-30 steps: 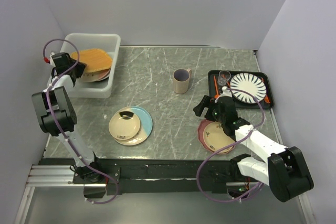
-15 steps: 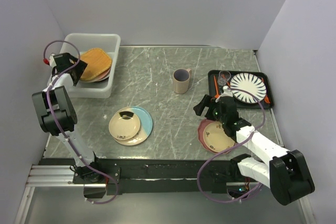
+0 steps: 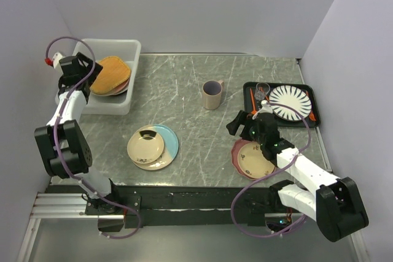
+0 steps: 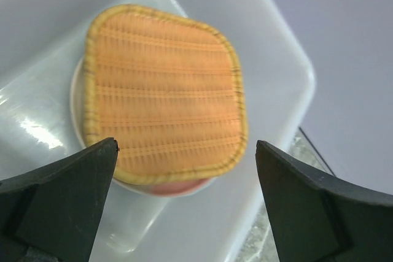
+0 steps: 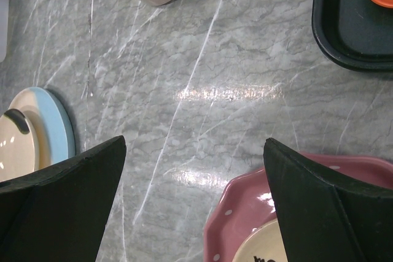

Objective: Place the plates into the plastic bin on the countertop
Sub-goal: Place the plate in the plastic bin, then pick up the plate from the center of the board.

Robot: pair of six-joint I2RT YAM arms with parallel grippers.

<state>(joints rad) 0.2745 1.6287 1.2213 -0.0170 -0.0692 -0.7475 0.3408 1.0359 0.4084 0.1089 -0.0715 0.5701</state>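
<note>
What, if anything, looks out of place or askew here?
The orange woven square mat lies on the plates in the plastic bin, turned askew to its walls. No spills or breakage visible.

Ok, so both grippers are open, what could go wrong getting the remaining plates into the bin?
1. The orange woven square mat tops the round plates in the translucent white plastic bin and overhangs them. Plates stacked on it may sit unevenly or slide.
2. The open right gripper hovers by the pink scalloped dotted plate, which carries a small cream floral plate. Lifting the lower one could tip the upper one off.
</note>
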